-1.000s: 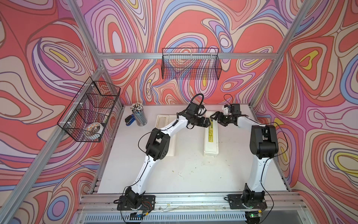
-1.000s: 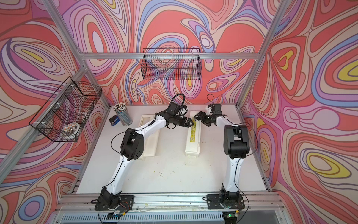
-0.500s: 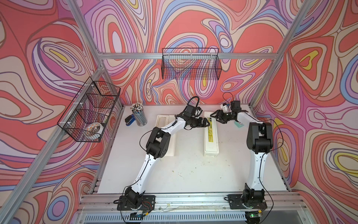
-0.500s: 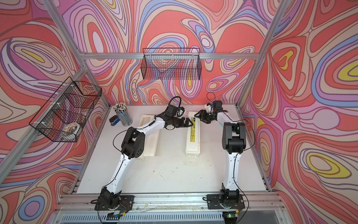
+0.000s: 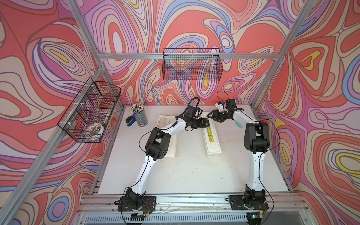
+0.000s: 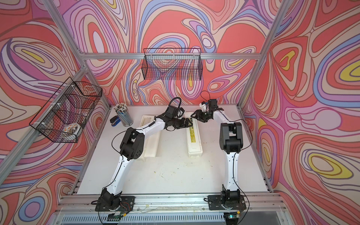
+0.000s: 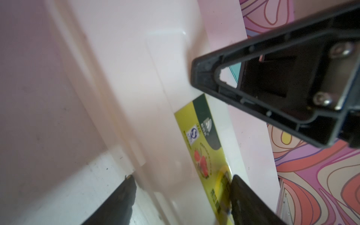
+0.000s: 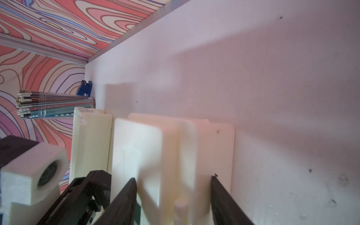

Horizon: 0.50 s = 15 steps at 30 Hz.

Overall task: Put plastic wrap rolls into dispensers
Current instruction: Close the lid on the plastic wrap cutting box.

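Dispenser [image 5: 211, 140] with yellow label, closed, on bench [image 5: 194, 175] at frame centre, left gripper [image 5: 206, 123] with jaws apart over its upper end, right gripper [image 5: 210, 116] straddling that end, clamped or not unclear

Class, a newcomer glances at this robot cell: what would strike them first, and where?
The swirling red, pink and purple walls surround everything. At the far middle of the table, the left gripper and right gripper meet over the yellow-labelled dispenser; a cup of pencils stands far left.
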Available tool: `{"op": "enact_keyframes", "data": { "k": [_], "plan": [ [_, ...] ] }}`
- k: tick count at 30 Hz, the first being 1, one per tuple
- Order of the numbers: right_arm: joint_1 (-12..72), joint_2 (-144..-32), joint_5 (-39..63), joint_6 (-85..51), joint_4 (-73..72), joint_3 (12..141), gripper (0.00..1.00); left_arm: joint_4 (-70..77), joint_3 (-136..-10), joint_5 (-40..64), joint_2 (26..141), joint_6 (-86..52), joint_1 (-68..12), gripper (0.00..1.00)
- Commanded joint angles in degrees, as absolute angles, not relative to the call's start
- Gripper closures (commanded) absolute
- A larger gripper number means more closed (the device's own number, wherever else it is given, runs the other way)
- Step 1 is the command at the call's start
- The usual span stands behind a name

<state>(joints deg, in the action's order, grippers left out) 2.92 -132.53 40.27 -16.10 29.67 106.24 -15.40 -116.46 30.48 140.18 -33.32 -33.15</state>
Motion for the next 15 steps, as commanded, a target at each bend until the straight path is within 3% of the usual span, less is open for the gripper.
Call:
{"op": "enact_keyframes", "data": {
  "k": [1,4,9,15],
  "plan": [
    [7.91,-138.84,35.43,-14.08,41.72,100.95,0.42,-21.8,-112.35,23.62,143.64,-34.77,-34.05,0.32],
    [7.99,-138.52,34.52,-14.36,41.76,100.24,0.43,-21.17,-111.37,22.83,143.42,-37.46,-34.01,0.36],
    [9.2,-137.64,31.51,-11.66,44.59,101.52,0.42,-38.35,-123.66,23.32,149.13,-40.66,-34.06,0.4],
    [11.65,-136.95,30.66,-8.2,47.22,100.78,0.41,-35.2,-110.65,19.33,142.38,-45.94,-34.94,0.44]
  ]
}}
